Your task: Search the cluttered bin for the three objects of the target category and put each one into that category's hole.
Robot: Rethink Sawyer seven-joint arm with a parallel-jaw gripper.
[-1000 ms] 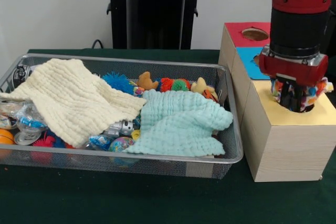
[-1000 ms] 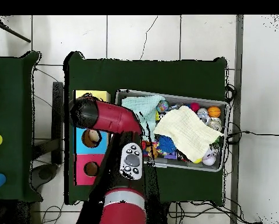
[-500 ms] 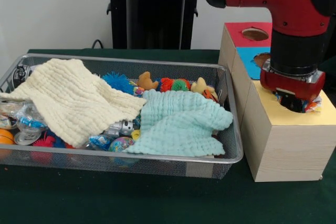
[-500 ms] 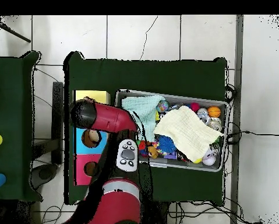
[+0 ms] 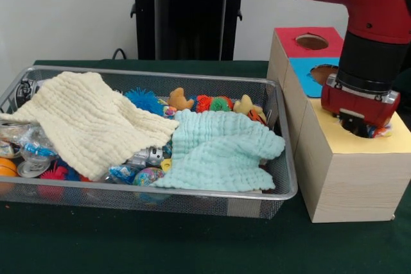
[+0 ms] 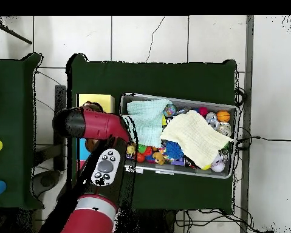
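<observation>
Table [image 5: 128,248]: covered with dark green cloth; everything listed below is carried on it.

Arm [image 5: 359,4]: red and black, seen in the front view descending over the wooden box; in the overhead view the box is largely covered by it.

Wire bin [image 5: 212,200]: long and rectangular, placed just beside the box. It is filled with small toys and two cloths.

Wooden box [image 5: 347,184]: pale wood, its top divided into a red panel [image 5: 292,42], a blue panel [image 5: 309,72] and a yellow panel [image 5: 392,139]. A round hole [image 5: 312,42] is seen in the red panel; the holes in the other two are partly hidden by the arm.

Cream cloth [image 5: 90,120]: draped over the bin's left half in the front view.

Pale green cloth [image 5: 218,152]: laid over the bin's right half, its edge touching the cream cloth.

Gripper [image 5: 361,129]: lowered into the hole of the yellow panel. How far the jaws are parted cannot be told, as they are sunk in the opening.

Multicoloured toy [image 5: 383,131]: only a small part is seen at the rim of the yellow panel's hole, right against the gripper; whether it is held cannot be told.

Blue spiky ball [image 5: 142,99]: at the bin's far wall.

Tan plush animal [image 5: 180,100]: beside the spiky ball.

Orange ball [image 5: 6,167]: at the bin's left end.
</observation>
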